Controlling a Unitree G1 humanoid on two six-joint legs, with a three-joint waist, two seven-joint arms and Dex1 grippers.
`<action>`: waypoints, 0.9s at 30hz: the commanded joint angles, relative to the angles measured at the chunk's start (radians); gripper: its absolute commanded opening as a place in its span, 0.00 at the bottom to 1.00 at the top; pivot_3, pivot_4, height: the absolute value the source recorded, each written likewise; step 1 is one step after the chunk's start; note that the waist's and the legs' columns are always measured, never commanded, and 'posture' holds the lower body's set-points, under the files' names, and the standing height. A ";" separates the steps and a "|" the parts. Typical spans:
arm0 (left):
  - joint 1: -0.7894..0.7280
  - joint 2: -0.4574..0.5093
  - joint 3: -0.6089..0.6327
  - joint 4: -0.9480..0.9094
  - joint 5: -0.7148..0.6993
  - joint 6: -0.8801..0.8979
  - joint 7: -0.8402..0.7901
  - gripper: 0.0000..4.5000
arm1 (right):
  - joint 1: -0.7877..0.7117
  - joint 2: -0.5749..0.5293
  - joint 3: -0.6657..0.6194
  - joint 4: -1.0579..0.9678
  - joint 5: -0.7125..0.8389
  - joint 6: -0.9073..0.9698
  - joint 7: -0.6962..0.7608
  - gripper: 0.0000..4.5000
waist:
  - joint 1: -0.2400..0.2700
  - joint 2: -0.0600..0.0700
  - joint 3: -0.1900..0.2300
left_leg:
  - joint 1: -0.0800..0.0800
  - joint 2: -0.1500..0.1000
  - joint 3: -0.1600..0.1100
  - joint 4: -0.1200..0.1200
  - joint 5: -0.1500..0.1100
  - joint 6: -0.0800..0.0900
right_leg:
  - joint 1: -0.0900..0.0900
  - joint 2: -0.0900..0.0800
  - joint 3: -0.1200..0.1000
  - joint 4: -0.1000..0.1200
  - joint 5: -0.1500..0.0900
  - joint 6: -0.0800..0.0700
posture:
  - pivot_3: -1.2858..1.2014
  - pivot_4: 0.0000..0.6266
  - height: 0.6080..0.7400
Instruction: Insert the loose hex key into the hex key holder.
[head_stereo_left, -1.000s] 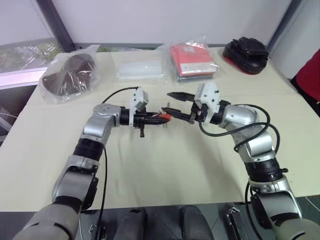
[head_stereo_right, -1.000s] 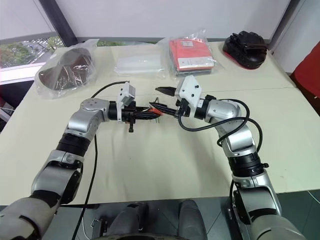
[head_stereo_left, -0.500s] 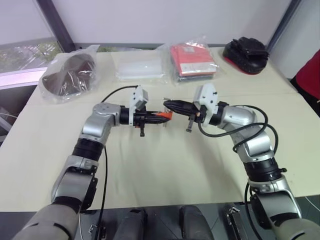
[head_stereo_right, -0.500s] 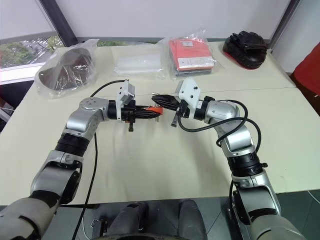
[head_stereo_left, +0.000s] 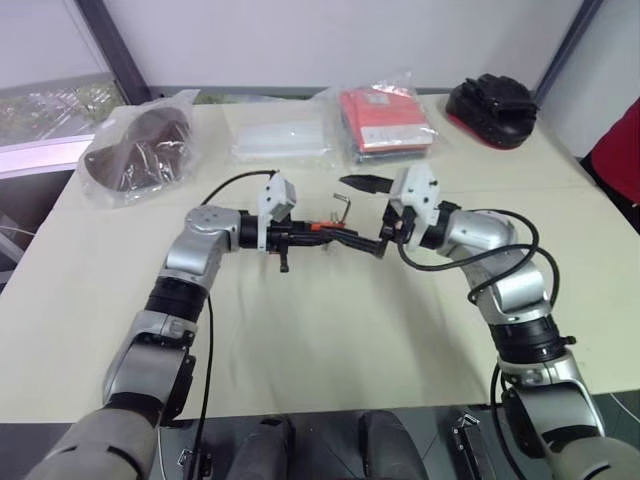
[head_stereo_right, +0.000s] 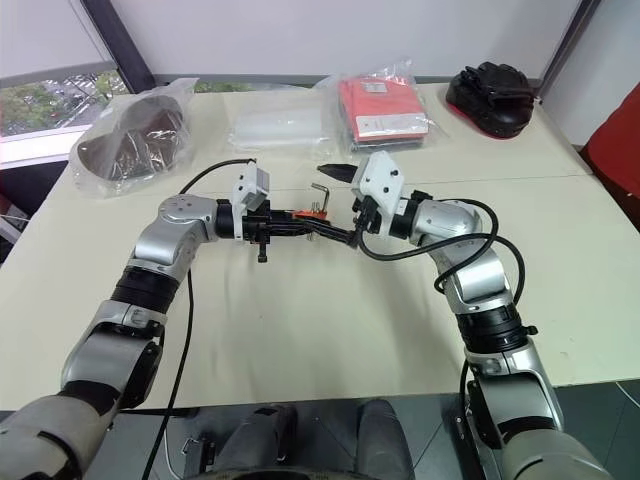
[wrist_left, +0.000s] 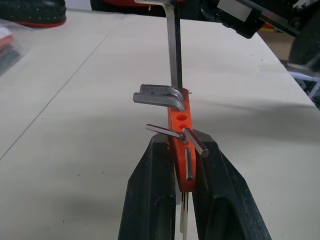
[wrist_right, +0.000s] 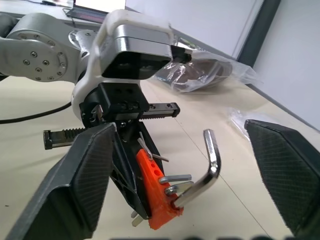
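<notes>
Clamping hex key holder (wrist_left: 181, 150): left gripper (wrist_left: 182, 200) | right gripper (wrist_right: 180, 175) released | loose hex key (wrist_right: 202, 172) seated

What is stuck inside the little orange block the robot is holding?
Several grey hex keys sit in the orange holder; the long loose hex key stands in its end hole. The left fingers cover the holder's lower part.

No legible txt; white label on red packet (head_stereo_left: 384, 118) too small to read.
</notes>
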 joint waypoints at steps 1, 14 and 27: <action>-0.007 -0.009 0.028 0.000 -0.006 -0.038 0.029 0.00 | -0.001 0.005 -0.047 -0.063 0.058 0.056 -0.029 0.98 | 0.000 0.000 0.000 | 0.000 0.000 0.000 0.000 0.000 0.000 | 0.000 0.000 0.000 0.000 0.000 0.000 | 0.52 0.24 1.00; 0.037 -0.050 0.073 -0.067 -0.056 -0.038 0.115 0.00 | 0.043 0.078 -0.126 -0.143 0.227 0.314 -0.192 0.98 | 0.001 0.000 0.000 | 0.000 0.000 0.000 0.000 0.000 0.000 | 0.000 0.000 0.000 0.000 0.000 0.000 | 0.52 0.24 1.00; 0.034 -0.054 0.075 -0.079 -0.055 -0.028 0.112 0.00 | 0.051 0.081 -0.118 -0.146 0.251 0.347 -0.214 0.02 | 0.001 0.000 0.000 | 0.000 0.000 0.000 0.000 0.000 0.000 | 0.000 0.000 0.000 0.000 0.000 0.000 | 0.52 0.24 1.00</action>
